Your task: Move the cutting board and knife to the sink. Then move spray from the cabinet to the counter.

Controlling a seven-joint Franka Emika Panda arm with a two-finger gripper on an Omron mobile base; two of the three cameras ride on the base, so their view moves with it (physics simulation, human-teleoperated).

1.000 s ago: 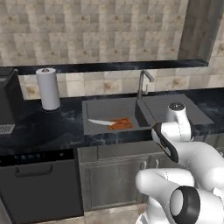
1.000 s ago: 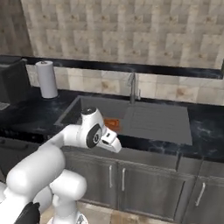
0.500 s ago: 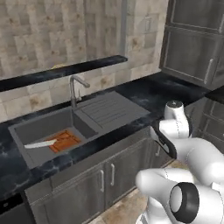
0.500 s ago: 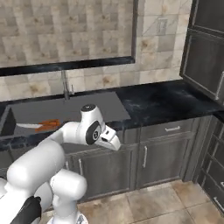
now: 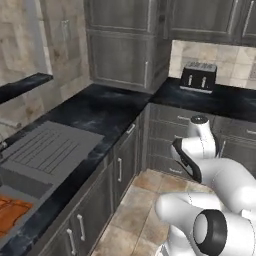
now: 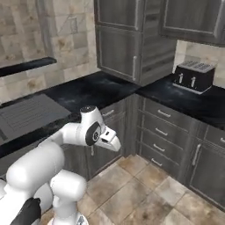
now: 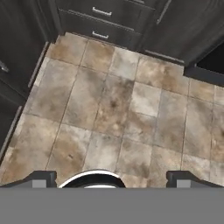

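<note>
Left base view, cutting board point(image 5: 11, 214) inside sink point(image 5: 35, 172)

You see the black counter point(image 5: 107, 112) run from the lower left of the left base view up to the corner, then across the upper right. On it, at the upper right, sits a black toaster point(image 5: 198, 76). The sink point(image 5: 37, 157) is set into the counter at the left; in its basin, at the lower left edge, lies the cutting board point(image 5: 10, 214). Below, the tiled floor point(image 7: 118, 113) is bare.
</note>
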